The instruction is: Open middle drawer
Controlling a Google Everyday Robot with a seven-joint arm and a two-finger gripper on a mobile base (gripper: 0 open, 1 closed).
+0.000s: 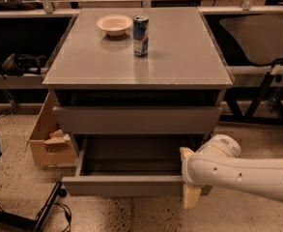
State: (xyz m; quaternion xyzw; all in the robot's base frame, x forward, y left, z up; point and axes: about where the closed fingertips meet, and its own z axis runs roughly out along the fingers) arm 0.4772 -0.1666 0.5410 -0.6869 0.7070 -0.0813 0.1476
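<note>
A grey, flat-fronted middle drawer (pixel 126 185) is seen pulled well out of the grey metal cabinet (pixel 179 57). The gripper (pixel 189 177) is placed at the right end of the drawer's front. It is partly hidden by the round white wrist (pixel 221 149), but it is fully open. A cream bowl (pixel 114 24) and a blue can (pixel 140 35) are set on top. A brown cardboard box (pixel 47 139) is half hidden at the left.

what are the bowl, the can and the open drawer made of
Bowl: matte cream, likely plastic or paper.
Can: glossy printed metal, probably aluminium.
Open drawer: flat grey panels, maybe painted metal or laminate.
Gripper at its front right corner: cream, plastic-looking.
</note>
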